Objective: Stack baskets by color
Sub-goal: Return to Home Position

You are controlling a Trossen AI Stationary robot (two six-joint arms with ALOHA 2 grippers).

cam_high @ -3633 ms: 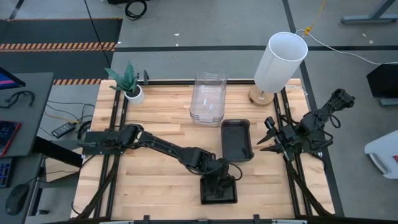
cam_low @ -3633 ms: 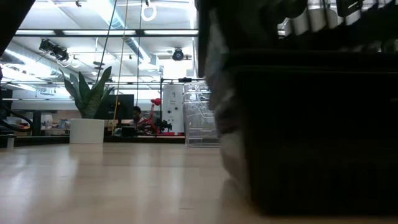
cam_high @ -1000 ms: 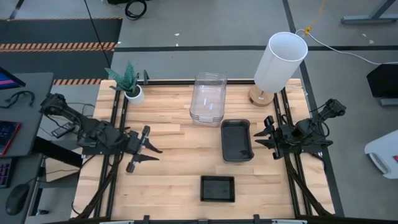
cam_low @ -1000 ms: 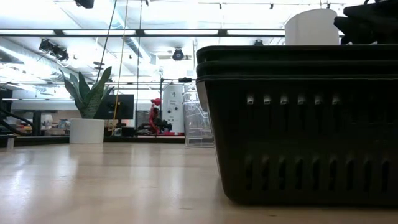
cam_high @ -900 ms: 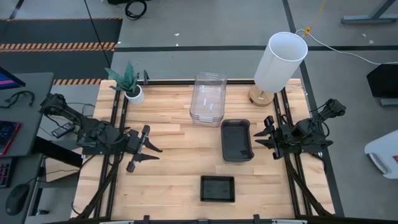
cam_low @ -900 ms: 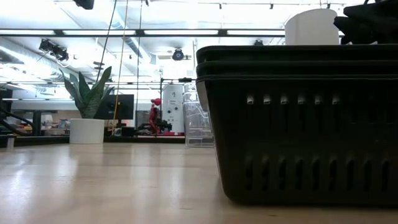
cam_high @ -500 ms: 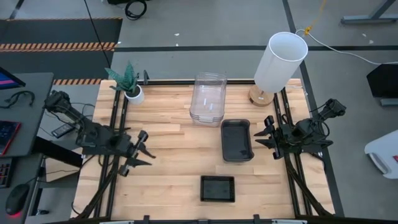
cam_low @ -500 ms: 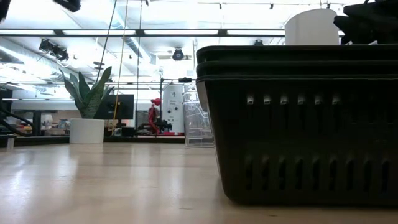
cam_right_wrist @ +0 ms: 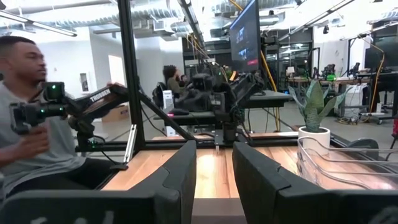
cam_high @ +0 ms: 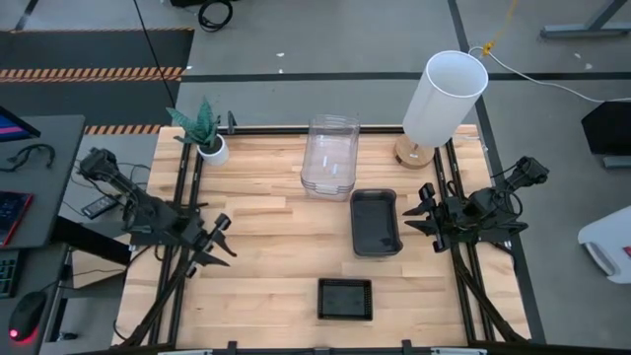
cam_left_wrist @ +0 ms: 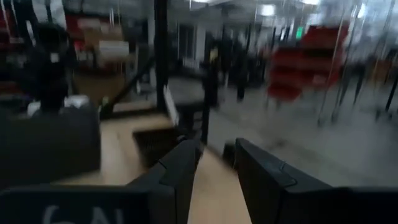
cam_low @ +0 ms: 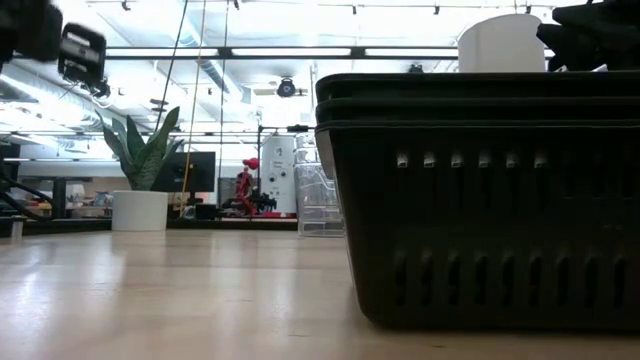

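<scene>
Three stacks of baskets stand on the wooden table: clear ones (cam_high: 329,158) at the far middle, dark-grey ones (cam_high: 376,222) in the middle, and black mesh ones (cam_high: 345,299) near the front edge, which also fill the right of the low view as a black mesh stack (cam_low: 480,200). My left gripper (cam_high: 223,243) is open above the table's left part, well apart from every stack. My right gripper (cam_high: 420,214) is open at the right side, just right of the dark-grey stack, and touches nothing.
A white cylindrical lamp (cam_high: 444,99) stands at the far right corner and a small potted plant (cam_high: 204,133) at the far left. Bare wood lies between the left gripper and the stacks. A person (cam_right_wrist: 28,124) sits beyond the table's left side.
My left gripper has drawn back toward the table's left and near edges and has risen higher, staying open with nothing in it. The stacks have not moved.
</scene>
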